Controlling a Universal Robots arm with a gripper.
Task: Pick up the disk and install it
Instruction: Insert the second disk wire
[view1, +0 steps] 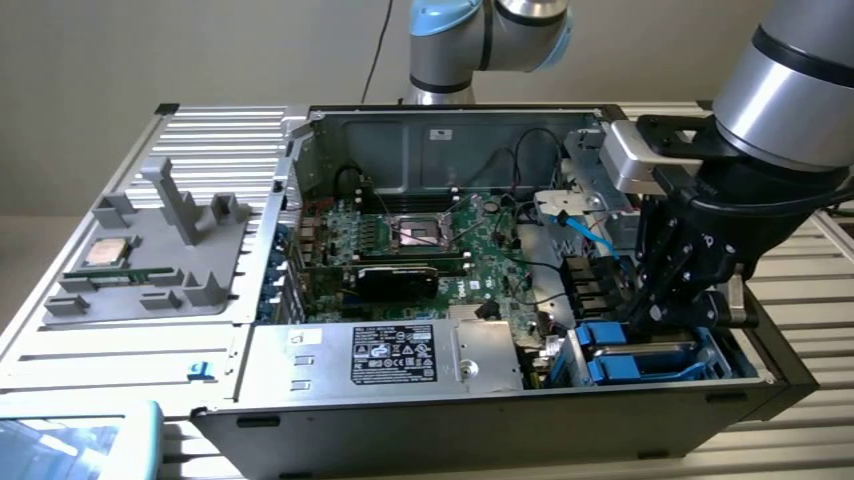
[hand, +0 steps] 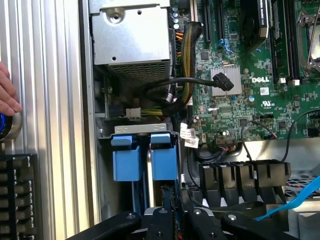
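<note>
Exterior view: your black tool (view1: 663, 310) stands narrow over the blue plastic drive carrier (view1: 643, 352), apparently seating it in its bay.

Slatted aluminium table (view1: 227, 135) carries everything; ribbed profile surface, pale grey. In the exterior view, open computer case (view1: 534, 300) sits on it from centre out to 3 o'clock, side panel off, front edge toward 6 o'clock. Grey plastic fixture tray (view1: 154, 250) lies flat on the table at 9 o'clock, just beside the case's wall. Small silver CPU chip (view1: 110, 250) rests in the tray, near its 9 o'clock edge. Light blue-rimmed object (view1: 80, 440) at 7 o'clock, partly cut off. In the wrist view, table slats (hand: 45, 100) run alongside the case wall.
</note>
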